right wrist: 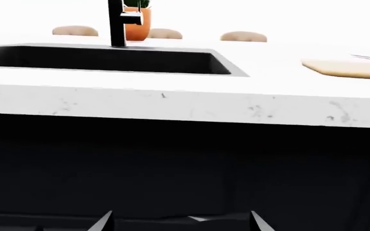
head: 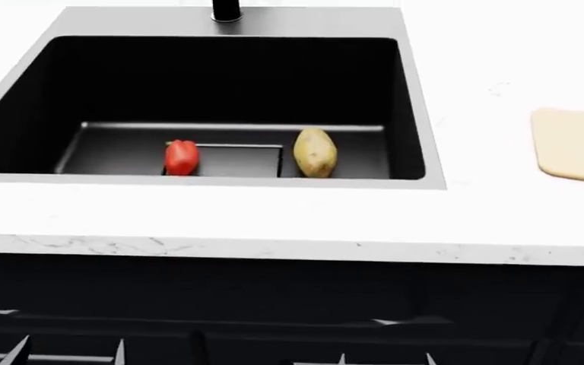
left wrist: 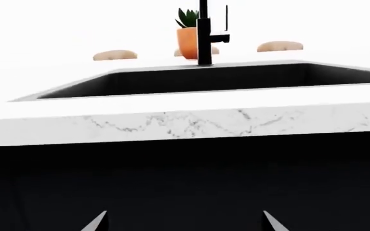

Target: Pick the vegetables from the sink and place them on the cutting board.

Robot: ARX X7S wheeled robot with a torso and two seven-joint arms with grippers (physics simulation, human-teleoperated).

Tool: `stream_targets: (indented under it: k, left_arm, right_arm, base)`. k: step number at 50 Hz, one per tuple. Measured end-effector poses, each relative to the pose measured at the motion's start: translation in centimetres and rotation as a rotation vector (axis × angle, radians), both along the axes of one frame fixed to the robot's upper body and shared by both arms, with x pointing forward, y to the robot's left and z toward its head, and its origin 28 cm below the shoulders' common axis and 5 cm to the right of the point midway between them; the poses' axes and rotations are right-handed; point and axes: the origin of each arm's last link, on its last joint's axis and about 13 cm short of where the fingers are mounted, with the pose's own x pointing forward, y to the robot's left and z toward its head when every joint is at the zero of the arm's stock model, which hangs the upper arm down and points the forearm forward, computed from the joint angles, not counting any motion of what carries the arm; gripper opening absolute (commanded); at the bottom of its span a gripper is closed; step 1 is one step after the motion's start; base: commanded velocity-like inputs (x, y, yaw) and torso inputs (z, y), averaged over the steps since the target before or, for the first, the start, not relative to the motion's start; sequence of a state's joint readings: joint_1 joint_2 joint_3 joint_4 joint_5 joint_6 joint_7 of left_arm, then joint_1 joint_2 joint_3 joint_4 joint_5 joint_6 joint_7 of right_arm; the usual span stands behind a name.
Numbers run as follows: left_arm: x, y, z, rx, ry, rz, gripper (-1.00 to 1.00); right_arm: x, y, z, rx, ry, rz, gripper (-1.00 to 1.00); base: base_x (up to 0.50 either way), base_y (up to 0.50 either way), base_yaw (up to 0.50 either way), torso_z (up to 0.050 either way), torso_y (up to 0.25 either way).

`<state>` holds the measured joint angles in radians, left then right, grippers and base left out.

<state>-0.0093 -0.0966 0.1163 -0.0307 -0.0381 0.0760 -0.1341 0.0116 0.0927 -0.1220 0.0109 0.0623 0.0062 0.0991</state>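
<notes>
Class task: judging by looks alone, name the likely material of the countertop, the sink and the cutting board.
Countertop: probably polished marble or quartz, white with grey veins. Sink: matte black walls, brushed grey metal floor, perhaps steel. Cutting board: pale tan, matte, likely wood.

Red pepper (head: 182,157) and potato (head: 315,152) on sink (head: 426,114) floor, board (head: 576,144) bare

counter: white marble worktop (head: 271,220), grey veining | cabinets: dark fronts (right wrist: 185,163) | behind: orange plant pot (left wrist: 188,42), 3 tan stool tops (left wrist: 115,55) | backdrop: plain white
</notes>
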Motion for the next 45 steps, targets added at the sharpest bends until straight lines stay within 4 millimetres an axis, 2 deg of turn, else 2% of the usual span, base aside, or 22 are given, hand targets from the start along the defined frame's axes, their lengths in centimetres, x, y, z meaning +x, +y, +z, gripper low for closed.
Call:
stream_targets:
  k: [35, 38, 42, 45]
  left_arm:
    - [-0.1, 0.0, 0.0, 0.048, -0.022, -0.030, 1.00]
    - [-0.1, 0.0, 0.0, 0.039, -0.017, -0.023, 1.00]
    - [0.0, 0.0, 1.0, 0.022, -0.012, -0.009, 1.00]
    - [0.4, 0.0, 2.7, 0.012, -0.020, -0.003, 1.00]
  right_arm:
    - [-0.2, 0.2, 0.0, -0.028, 0.004, 0.023, 1.00]
    - [-0.1, 0.2, 0.0, -0.034, 0.002, 0.023, 1.00]
    - [0.2, 0.3, 1.0, -0.035, -0.016, 0.018, 1.00]
    - [0.9, 0.4, 2.9, -0.035, -0.043, 0.015, 1.00]
  base:
    - [0.00, 0.04, 0.00, 0.050, 0.000]
    - [0.00, 0.00, 0.00, 0.004, 0.000]
    - [0.00, 0.00, 0.00, 0.000, 0.000]
    - [0.00, 0.00, 0.00, 0.000, 0.000]
